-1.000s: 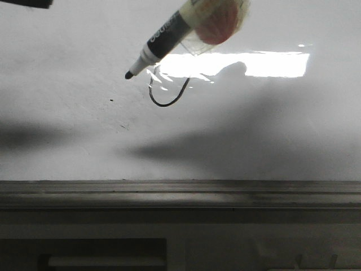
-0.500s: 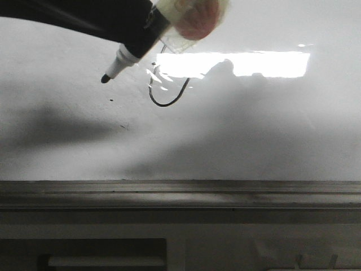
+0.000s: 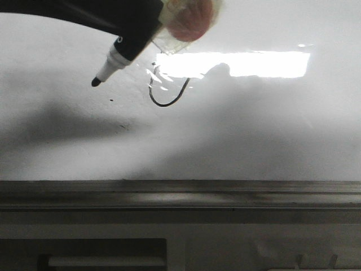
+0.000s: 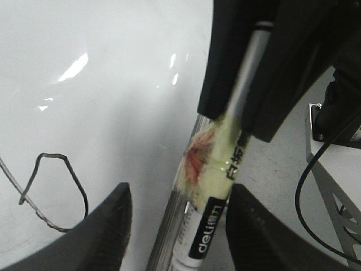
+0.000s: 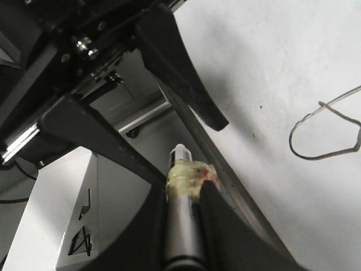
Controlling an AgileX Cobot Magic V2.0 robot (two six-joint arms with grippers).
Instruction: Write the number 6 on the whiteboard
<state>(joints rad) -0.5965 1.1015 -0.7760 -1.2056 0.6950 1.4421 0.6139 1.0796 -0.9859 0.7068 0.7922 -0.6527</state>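
The whiteboard (image 3: 254, 130) fills the front view. The number 6 (image 3: 166, 90) is a thin black curved line with an open hook, just below the glare; it also shows in the left wrist view (image 4: 53, 192) and the right wrist view (image 5: 327, 132). A black-and-white marker (image 3: 130, 48) with yellowish, red-stained tape hangs above the board, its tip left of the 6 and off the surface. My right gripper (image 5: 186, 189) is shut on the marker (image 5: 183, 226). My left gripper (image 4: 177, 192) is open, a finger on each side of the marker (image 4: 217, 197).
A grey metal ledge (image 3: 180, 192) runs along the whiteboard's lower edge. A bright rectangular glare (image 3: 248, 64) lies right of the 6. A tiny black speck (image 3: 111, 101) sits left of it. Dark arm shadows fall across the board.
The marker has moved left and slightly down, away from the 6. A dark arm has come in from the upper left beside the marker.
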